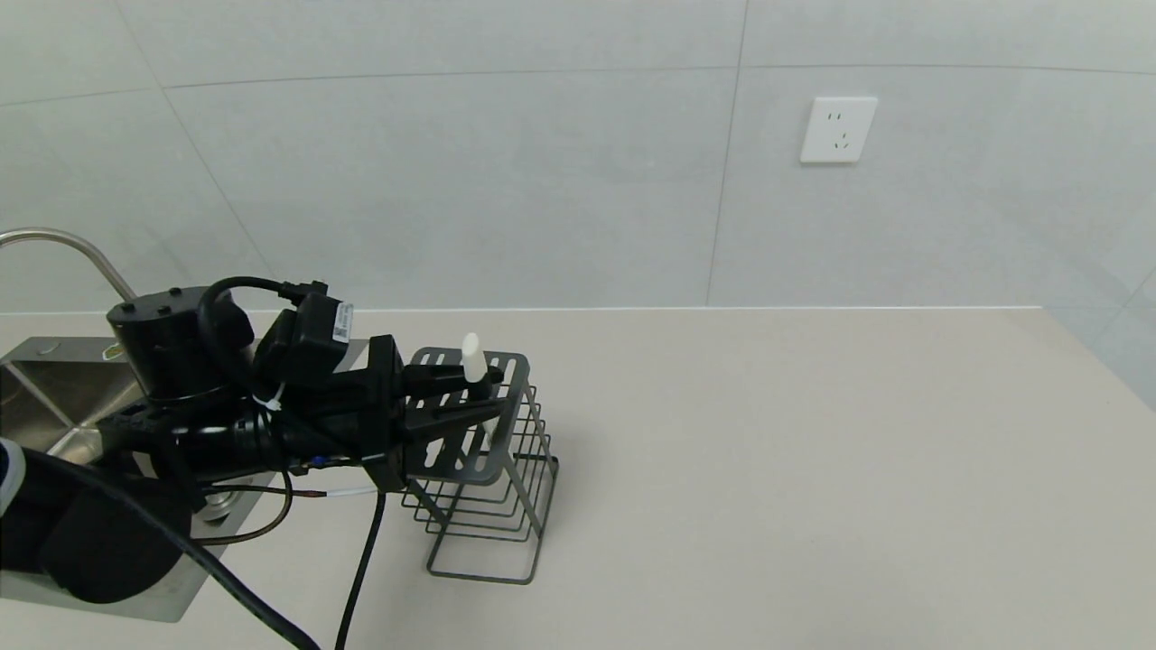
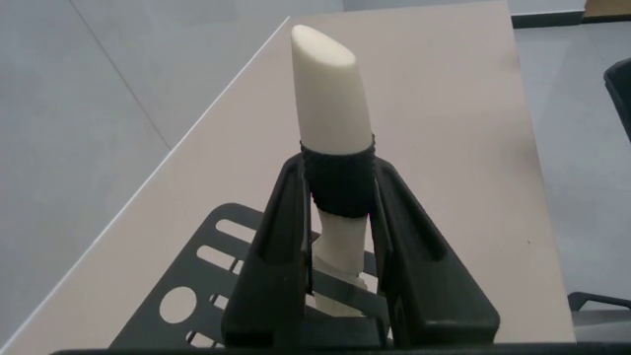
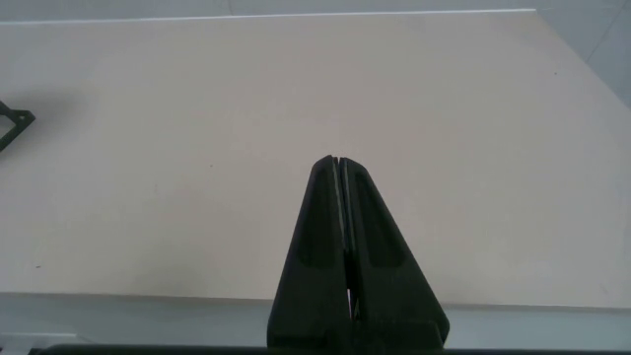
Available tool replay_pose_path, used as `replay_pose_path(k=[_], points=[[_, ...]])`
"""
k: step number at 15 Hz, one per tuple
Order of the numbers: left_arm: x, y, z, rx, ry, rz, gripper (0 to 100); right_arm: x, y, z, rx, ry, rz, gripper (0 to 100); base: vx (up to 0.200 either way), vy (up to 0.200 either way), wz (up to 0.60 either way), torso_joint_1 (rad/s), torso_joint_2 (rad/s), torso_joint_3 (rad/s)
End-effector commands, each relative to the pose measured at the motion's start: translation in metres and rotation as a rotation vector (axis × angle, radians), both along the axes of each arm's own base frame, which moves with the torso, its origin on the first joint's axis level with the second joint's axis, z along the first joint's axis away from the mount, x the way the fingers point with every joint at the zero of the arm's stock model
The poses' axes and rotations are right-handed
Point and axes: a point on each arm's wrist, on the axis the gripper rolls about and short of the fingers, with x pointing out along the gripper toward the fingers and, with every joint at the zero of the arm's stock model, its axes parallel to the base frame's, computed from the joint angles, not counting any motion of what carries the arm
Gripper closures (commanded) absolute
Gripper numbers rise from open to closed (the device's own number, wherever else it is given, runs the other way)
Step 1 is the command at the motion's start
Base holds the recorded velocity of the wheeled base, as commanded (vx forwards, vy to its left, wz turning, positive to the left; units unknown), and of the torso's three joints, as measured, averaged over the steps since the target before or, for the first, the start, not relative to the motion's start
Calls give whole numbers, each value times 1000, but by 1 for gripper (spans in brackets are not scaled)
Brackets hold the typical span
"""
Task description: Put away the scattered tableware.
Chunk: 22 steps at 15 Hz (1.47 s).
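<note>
A pale beige countertop (image 1: 813, 451) runs along a wall (image 1: 452, 181) of large light grey tiles with thin joints between them. A white wall socket (image 1: 838, 129) sits on the wall towards the right, well above the counter's back edge. At the left end, a stainless steel sink (image 1: 54, 388) is set into the counter, its metal rim flush with the surface. A curved metal faucet (image 1: 63, 239) arches over the sink from behind, close to the wall. At the far right the countertop ends in a straight edge, and grey floor (image 2: 582, 148) lies beyond it.
</note>
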Motion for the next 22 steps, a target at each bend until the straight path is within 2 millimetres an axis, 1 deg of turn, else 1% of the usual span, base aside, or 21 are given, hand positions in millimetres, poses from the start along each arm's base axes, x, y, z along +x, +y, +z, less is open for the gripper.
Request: replay_pose_path(k=[1, 2, 7, 11, 13, 15, 16, 17, 18, 19, 20, 21, 22], points=[[0, 0, 0, 0, 2, -2, 100, 0, 0, 0, 0, 1, 0, 100, 0, 0, 0, 0, 0, 0], [0, 0, 0, 0, 2, -2, 0, 0, 0, 0, 0, 1, 0, 100, 0, 0, 0, 0, 0, 0], [-1, 0, 1, -1, -6, -1, 0, 0, 0, 0, 0, 1, 0, 100, 0, 0, 0, 0, 0, 0], [-3, 1, 7, -4, -27, 3, 0, 0, 0, 0, 0, 1, 0, 100, 0, 0, 0, 0, 0, 0], [-9, 6, 18, -10, -71, 16, 0, 0, 0, 0, 0, 1, 0, 100, 0, 0, 0, 0, 0, 0], [-20, 13, 30, -9, -138, 36, 0, 0, 0, 0, 1, 1, 0, 100, 0, 0, 0, 0, 0, 0], [-34, 20, 38, -2, -193, 54, 0, 0, 0, 0, 0, 1, 0, 100, 0, 0, 0, 0, 0, 0], [-55, 26, 42, 6, -239, 69, 0, 0, 0, 0, 0, 1, 0, 100, 0, 0, 0, 0, 0, 0], [-72, 30, 44, 7, -259, 79, 0, 0, 0, 0, 0, 1, 0, 100, 0, 0, 0, 0, 0, 0], [-112, 36, 44, 3, -290, 90, 0, 0, 0, 0, 0, 1, 2, 100, 0, 0, 0, 0, 0, 0], [-133, 38, 42, -6, -296, 90, 0, 0, 0, 0, 0, 1, 0, 100, 0, 0, 0, 0, 0, 0], [-175, 41, 38, -51, -271, 96, 0, 0, 0, 0, 0, 1, 0, 100, 0, 0, 0, 0, 0, 0], [-198, 44, 37, -87, -252, 103, 0, 0, 0, 0, -2, 1, 0, 100, 0, 0, 0, 0, 0, 0]])
